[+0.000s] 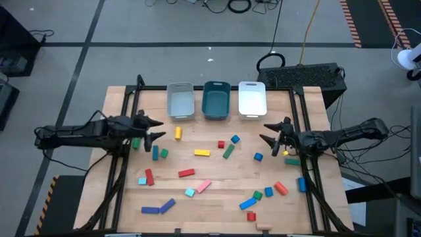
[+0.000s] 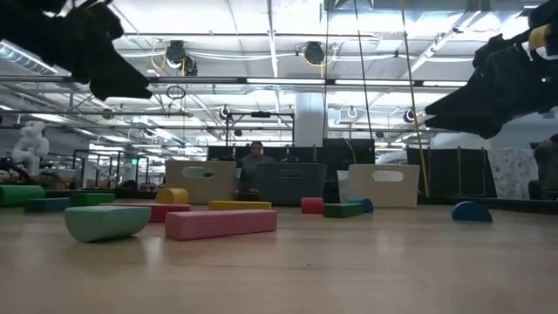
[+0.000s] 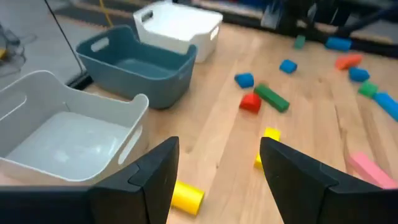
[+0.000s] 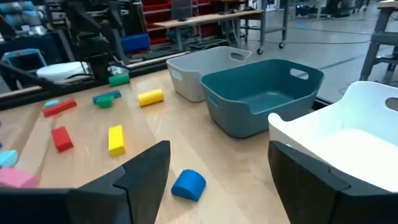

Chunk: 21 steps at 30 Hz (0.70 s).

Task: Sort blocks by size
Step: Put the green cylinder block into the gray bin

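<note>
The blocks lie scattered flat on the wooden table. Among them are a yellow cylinder, a yellow bar, a red cube, a green bar, a blue piece and a pink bar. My left gripper hangs open above the table's left side, near a green block. It holds nothing, and the yellow cylinder shows below it. My right gripper hangs open at the right side, also holding nothing, with the blue piece just ahead.
Three trays stand side by side at the far edge: grey, teal and white. More blocks lie along the near edge, such as a blue bar and an orange piece. A person sits beyond the table.
</note>
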### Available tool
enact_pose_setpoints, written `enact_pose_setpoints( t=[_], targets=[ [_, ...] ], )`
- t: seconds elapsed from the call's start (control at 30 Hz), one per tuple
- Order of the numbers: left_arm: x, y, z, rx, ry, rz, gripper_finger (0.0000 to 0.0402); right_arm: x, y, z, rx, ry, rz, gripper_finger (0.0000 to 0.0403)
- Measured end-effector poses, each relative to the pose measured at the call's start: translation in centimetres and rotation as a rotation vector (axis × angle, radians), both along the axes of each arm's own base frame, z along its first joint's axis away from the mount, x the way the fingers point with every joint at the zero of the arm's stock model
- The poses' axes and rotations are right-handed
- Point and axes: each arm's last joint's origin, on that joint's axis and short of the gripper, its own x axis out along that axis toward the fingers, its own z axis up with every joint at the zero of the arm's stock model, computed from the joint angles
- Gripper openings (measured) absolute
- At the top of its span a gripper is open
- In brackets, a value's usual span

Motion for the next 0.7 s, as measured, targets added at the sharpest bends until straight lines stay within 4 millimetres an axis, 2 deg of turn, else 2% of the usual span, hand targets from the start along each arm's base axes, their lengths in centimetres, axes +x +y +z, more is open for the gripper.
enact_pose_setpoints(
  t=[0.2,0.37,0.57,0.7],
  targets=[
    [0.2,-0.1,2.8,-0.063,0.093,-0.017,0.0228,0.4,0.2,-0.3,0.01,0.024,0.041,0.0258],
    [-0.2,-0.1,4.1,-0.131,0.346,0.028,0.0228,0.7,0.3,-0.6,-0.004,0.061,0.052,0.0258],
    [0.9,0.0,2.8,-0.143,0.671,0.041,0.0229,1.0,0.3,-0.6,-0.038,0.07,0.058,0.0258],
    [1.8,-0.1,1.6,-0.119,0.836,-0.039,0.0239,1.1,0.3,-0.6,-0.031,0.067,0.057,0.0258]
  ],
)
